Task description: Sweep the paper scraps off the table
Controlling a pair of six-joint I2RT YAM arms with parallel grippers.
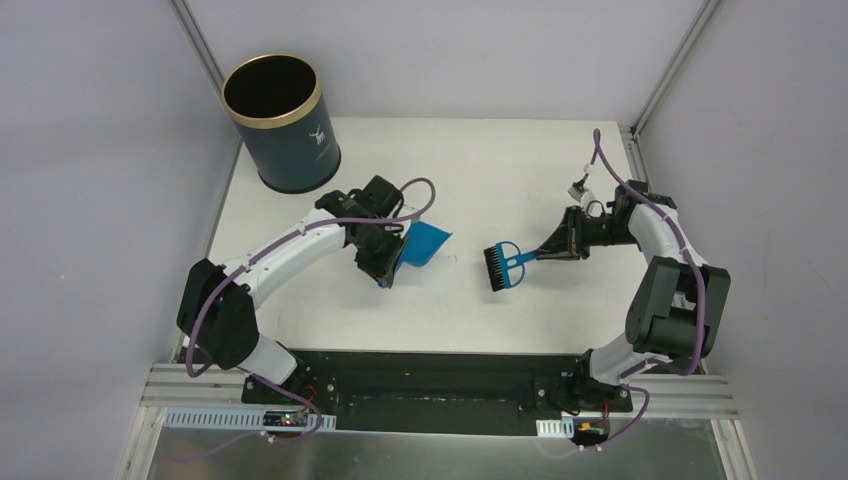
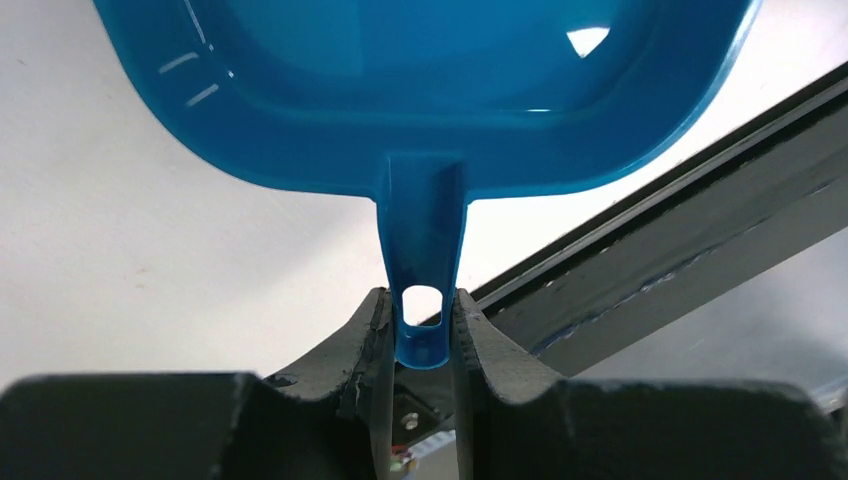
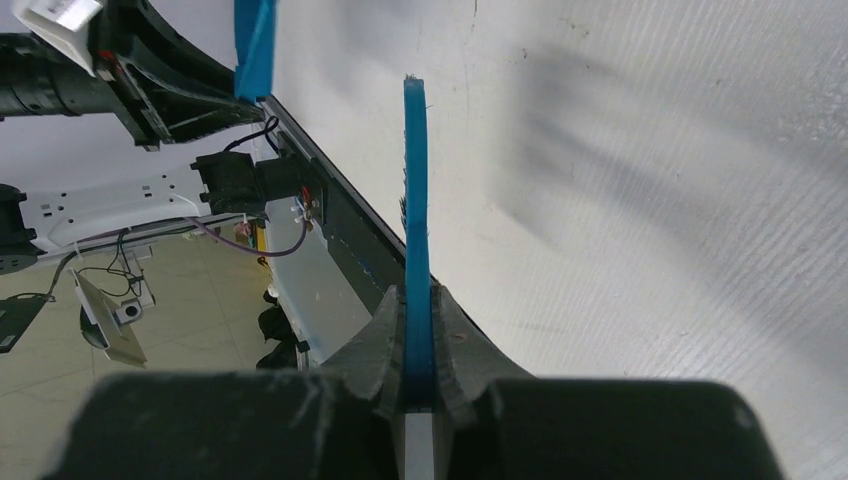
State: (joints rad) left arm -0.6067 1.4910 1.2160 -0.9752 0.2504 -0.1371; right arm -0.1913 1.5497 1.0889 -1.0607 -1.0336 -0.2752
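Left gripper (image 2: 422, 330): pinched nearly closed on the dustpan (image 2: 430, 80) handle, left of centre in the top view.
Right gripper (image 3: 418, 300): clamped tight on the brush (image 3: 416, 180) handle, right of centre.
Paper scraps: none visible on the table (image 1: 500, 160) or in the dustpan.
Key relation: dustpan mouth faces right, toward the bristles; bin (image 1: 283, 125) upper left, nearer the left arm.
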